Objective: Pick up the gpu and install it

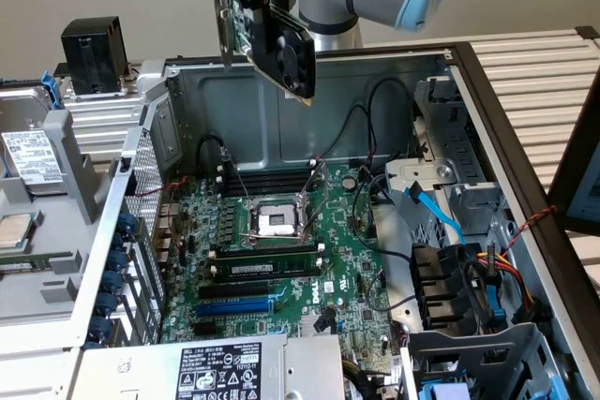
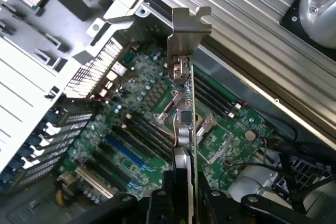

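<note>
Hanging well above the open computer case (image 1: 272,119), the gpu (image 1: 281,44) sits clamped edge-on in the tool (image 2: 182,198). Step 1 of 2, the pickup, looks done. Seating remains, as the card is well apart from the motherboard (image 1: 281,274) and its blue slot (image 1: 234,306).

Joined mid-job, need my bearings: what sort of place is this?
Probably a computer repair or assembly bench. An open PC case lies on its side with its motherboard exposed, a loose hard drive sits beside it, and the claw holds the gpu above.
</note>
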